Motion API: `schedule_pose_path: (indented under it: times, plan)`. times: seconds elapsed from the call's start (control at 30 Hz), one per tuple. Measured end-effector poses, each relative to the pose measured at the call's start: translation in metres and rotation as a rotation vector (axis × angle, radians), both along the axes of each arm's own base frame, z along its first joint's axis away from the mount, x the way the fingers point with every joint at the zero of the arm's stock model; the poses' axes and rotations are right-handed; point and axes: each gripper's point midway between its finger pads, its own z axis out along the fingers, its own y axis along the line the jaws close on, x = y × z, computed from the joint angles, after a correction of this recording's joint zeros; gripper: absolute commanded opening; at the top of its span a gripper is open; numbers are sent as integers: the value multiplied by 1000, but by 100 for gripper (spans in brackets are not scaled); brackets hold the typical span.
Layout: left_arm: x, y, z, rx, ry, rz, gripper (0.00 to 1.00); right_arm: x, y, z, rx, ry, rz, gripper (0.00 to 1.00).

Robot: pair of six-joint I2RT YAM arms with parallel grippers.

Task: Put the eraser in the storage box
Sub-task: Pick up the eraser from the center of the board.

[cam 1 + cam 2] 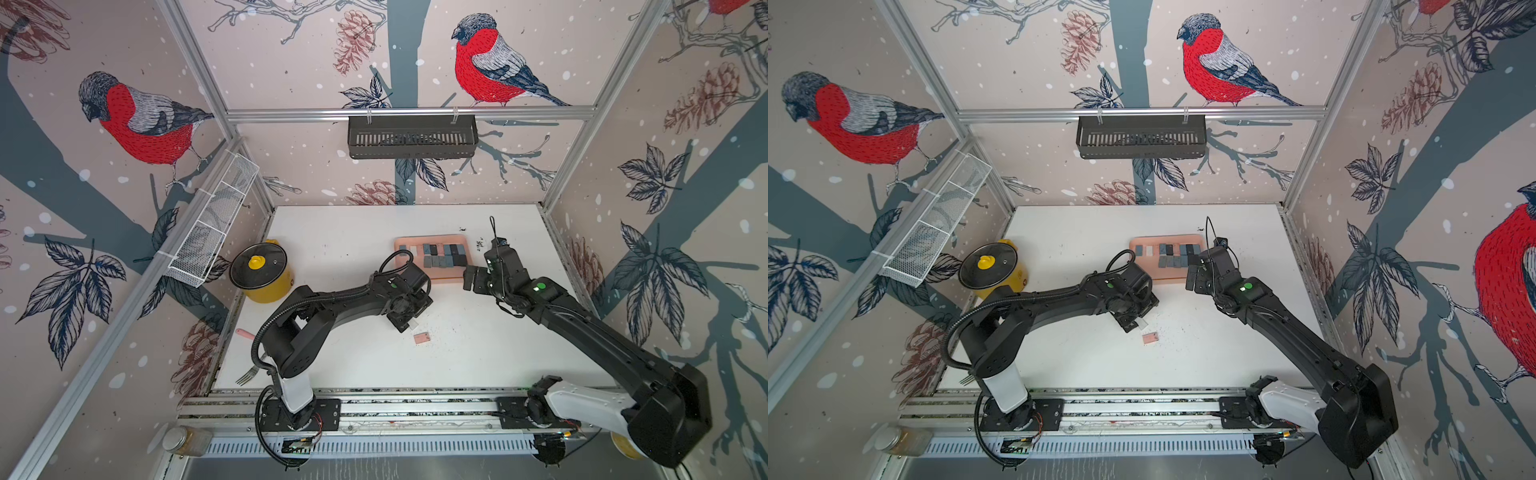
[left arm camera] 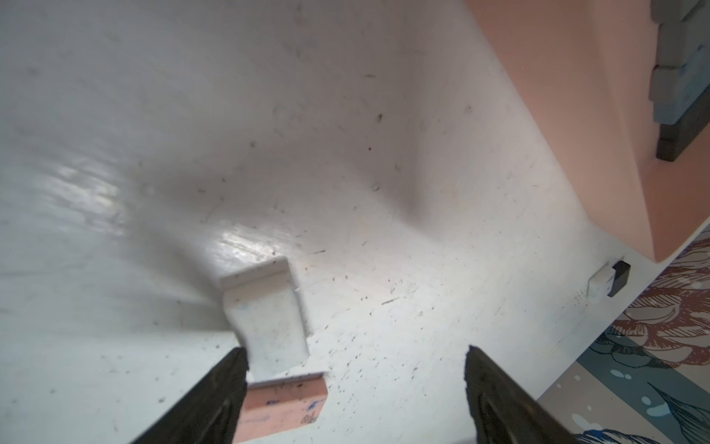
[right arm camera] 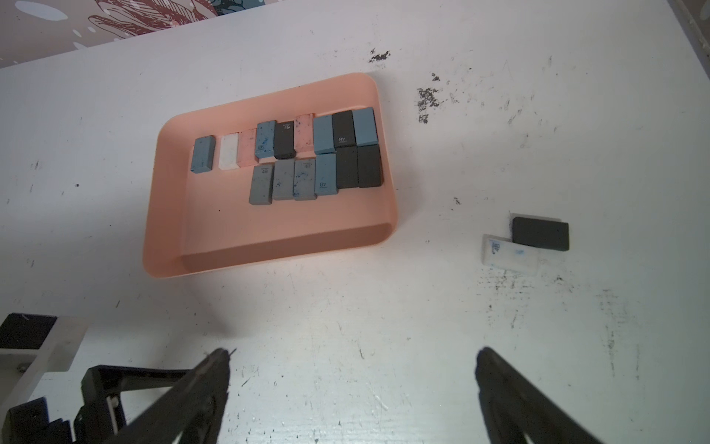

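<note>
Two grippers, both jaws spread wide. Left gripper (image 2: 353,357) low over table (image 2: 153,115), clamping nothing; white eraser (image 2: 269,326) flat on table against one finger (image 2: 215,392), pink eraser (image 2: 284,399) just beside. Right gripper (image 3: 353,353) empty, near storage box (image 3: 284,248). Stored erasers (image 3: 292,153) in two rows inside; black eraser (image 3: 539,232) outside box.

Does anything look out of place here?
Four erasers lie outside the salmon-pink plastic storage box: a black eraser beside a blue-printed white eraser, plus another white eraser and a pink eraser by the left gripper.

"4b" on black eraser (image 3: 343,128)
</note>
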Motion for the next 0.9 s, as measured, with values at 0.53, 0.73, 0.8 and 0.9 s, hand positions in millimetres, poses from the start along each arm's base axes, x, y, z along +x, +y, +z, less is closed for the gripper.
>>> schedule_pose_path:
  times: [0.53,0.73,0.8,0.9]
  plan:
    - [-18,21,-17,151,98,-3,77,6,-12,3,31,-58,26,99]
    - [-18,20,-18,158,100,-11,67,7,-7,0,45,-44,47,99]
    - [-18,20,-19,159,101,-12,67,8,-7,2,46,-49,47,99]
    - [-17,21,-21,166,97,-30,66,9,-6,4,51,-56,50,99]
